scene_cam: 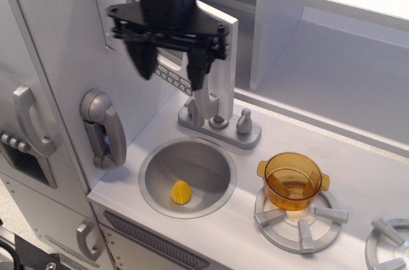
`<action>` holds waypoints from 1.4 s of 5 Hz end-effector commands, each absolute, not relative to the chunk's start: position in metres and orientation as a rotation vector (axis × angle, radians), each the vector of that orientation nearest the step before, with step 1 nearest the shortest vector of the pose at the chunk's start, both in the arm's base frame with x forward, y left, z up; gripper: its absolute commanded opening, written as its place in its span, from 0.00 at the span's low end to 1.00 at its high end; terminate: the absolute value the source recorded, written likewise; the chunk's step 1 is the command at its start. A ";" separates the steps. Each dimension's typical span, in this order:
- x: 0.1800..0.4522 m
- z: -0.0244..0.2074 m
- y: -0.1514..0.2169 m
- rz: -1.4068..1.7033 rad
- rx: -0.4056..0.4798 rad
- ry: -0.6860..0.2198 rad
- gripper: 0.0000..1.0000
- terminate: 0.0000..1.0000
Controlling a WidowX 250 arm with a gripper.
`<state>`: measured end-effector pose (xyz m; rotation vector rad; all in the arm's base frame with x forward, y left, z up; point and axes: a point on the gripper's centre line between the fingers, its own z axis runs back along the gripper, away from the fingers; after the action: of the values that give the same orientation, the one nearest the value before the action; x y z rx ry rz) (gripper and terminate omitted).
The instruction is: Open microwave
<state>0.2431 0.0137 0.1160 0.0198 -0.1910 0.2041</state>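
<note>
Bright, even light fills the frame, with no harsh glare. Soft shadows lie under the phone (102,128) at left, inside the sink (187,177) and in the open shelf at upper right. The orange pot (293,180) glows, letting light through. The dark robot arm (165,18) at upper centre is slightly blurred, its details lost in shade. The white panels are near washed out, while the lower left corner is dim.

Pale grey tabletop (358,155) running left to right. Sunk into it at near left, a round metal sink (188,177) with a yellow piece (181,192) lying in the bowl. Behind the sink, a grey faucet (219,120). At near right, an amber pot (293,180) resting on a burner grate (298,220).
</note>
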 end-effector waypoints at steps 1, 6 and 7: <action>0.229 0.116 -0.018 0.169 0.025 -0.123 1.00 0.00; 0.323 0.129 -0.105 -0.017 -0.086 -0.066 1.00 0.00; 0.337 0.131 -0.090 -0.039 -0.056 -0.082 1.00 0.00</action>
<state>0.3321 -0.0909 0.1091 -0.0458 -0.0322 -0.0451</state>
